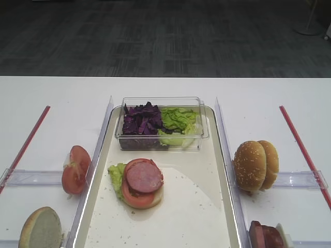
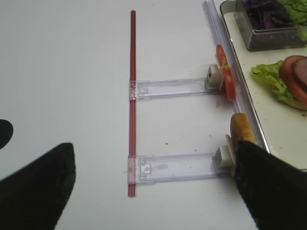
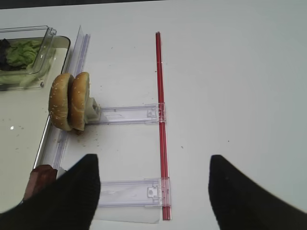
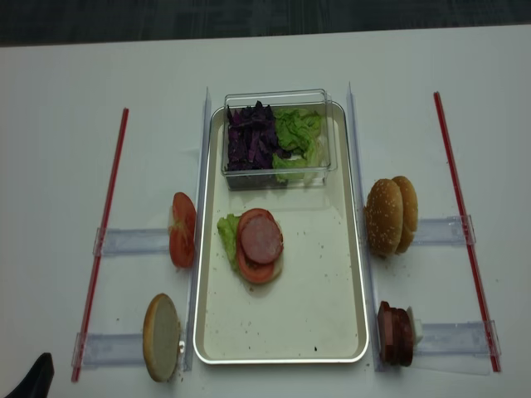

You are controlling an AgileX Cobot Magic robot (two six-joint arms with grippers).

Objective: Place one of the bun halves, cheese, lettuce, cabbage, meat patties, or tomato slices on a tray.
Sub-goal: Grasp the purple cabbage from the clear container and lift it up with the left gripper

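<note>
Two stacked layers already sit on the tray (image 1: 220, 155) in the exterior high view: a meat patty (image 1: 145, 175) on a tomato slice over a bun base, with lettuce (image 1: 117, 173) poking out to its left; any added piece set off-centre could, I judge, slide off or push the pile over. Behind it a clear plastic box (image 1: 204, 124) holds cabbage (image 1: 140, 121) and more lettuce, and its walls would stand in the way of a low reach. From the right wrist view, the right hand (image 3: 153, 191) hangs with both dark fingers spread wide and nothing between them, above bare counter (image 3: 240, 72); the upright bun halves (image 3: 69, 100) lean in a clear holder near the tray's rim, and a clumsy pinch could tip them over. From the left wrist view, the left hand (image 2: 153, 187) is likewise spread apart and empty; thin tomato slices (image 2: 225, 72) stand on edge beside the rim, soft enough to tear or slip. In the realsense view, spare meat patties (image 4: 395, 334) wait at lower right, a cut bun half (image 4: 162, 336) at lower left, with red rods (image 4: 104, 240) bounding each side.
</note>
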